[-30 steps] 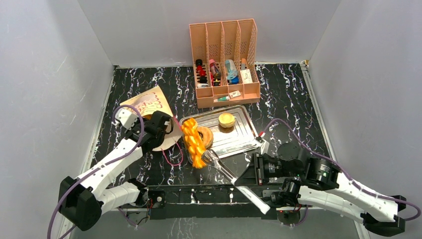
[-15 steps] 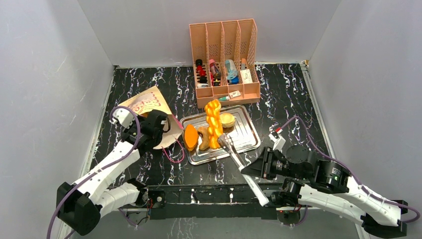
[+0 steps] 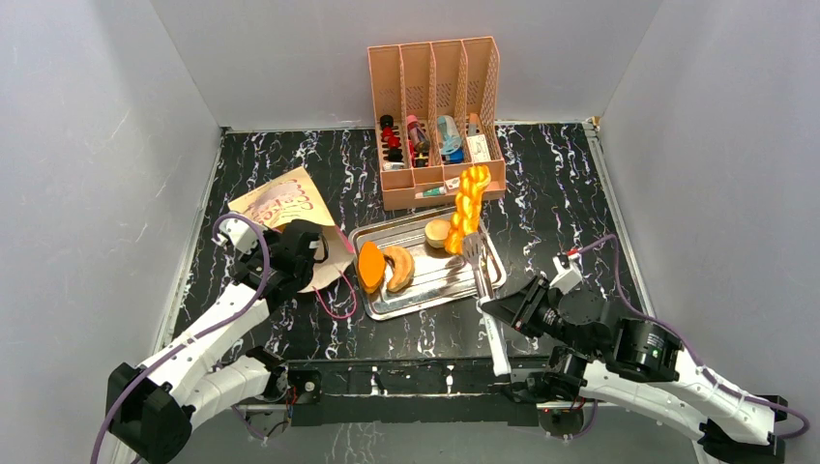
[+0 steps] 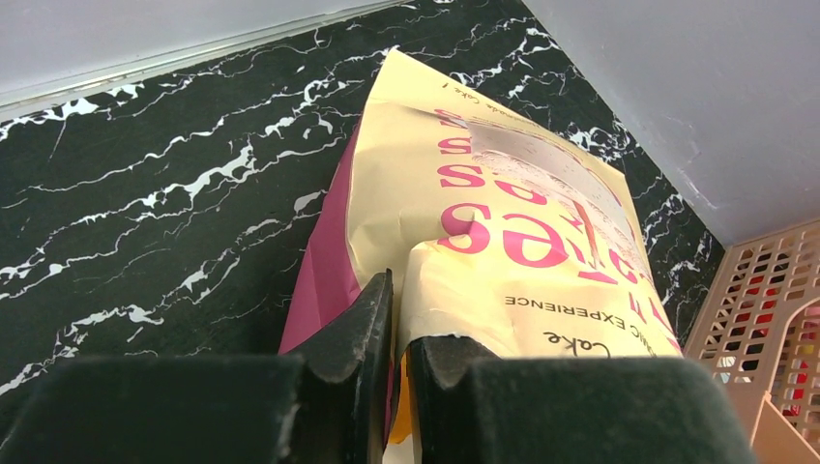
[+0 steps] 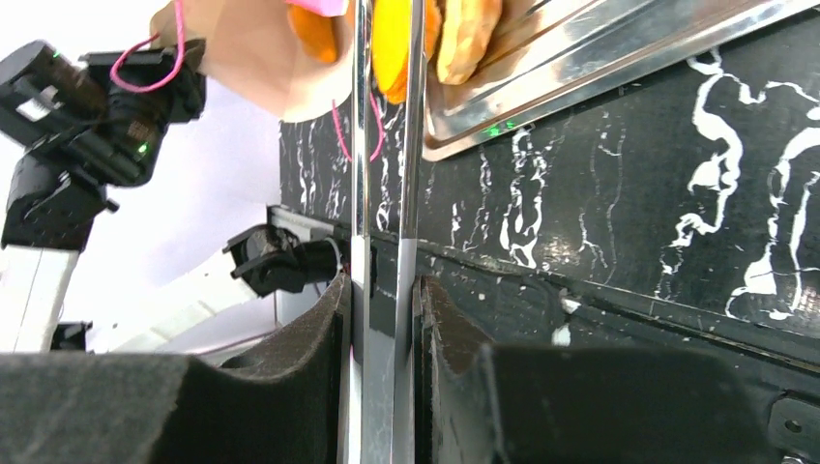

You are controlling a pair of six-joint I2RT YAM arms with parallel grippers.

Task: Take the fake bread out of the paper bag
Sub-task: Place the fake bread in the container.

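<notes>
Top external view, from the left: the paper bag (image 3: 280, 205) lies flat on the black marble table (image 3: 580, 193), mouth toward the centre, with its pink cord handle (image 3: 334, 307) trailing loose. The left gripper (image 4: 398, 333) is pinched shut on the cream edge of the bag at its mouth, as the left wrist camera shows. Whether any bread remains inside cannot be told.

Just right of the bag sits the metal tray (image 3: 447, 274), carrying an orange oval roll (image 3: 369, 266), a brown crescent (image 3: 399, 267) touching it, and a round bun (image 3: 438, 232) at the far side. Above the tray's far right corner the braided bread (image 3: 471, 201) is held roughly level by its near end in the steel tongs (image 3: 474, 253), its far end overlapping the front of the peach organizer (image 3: 435, 97) in this view. The right gripper (image 5: 382, 290) is clamped on the tongs' two arms, squeezing them together.

The step in hand looks to be setting this loaf down. To do it well, the right arm should draw the loaf back from the organizer, lower it over the bare part of the tray right of the crescent, and keep the squeeze until the loaf rests on metal. Keeping it roughly level would stop the long loaf from toppling onto the bun. Meanwhile the left arm should hold the bag steady.
</notes>
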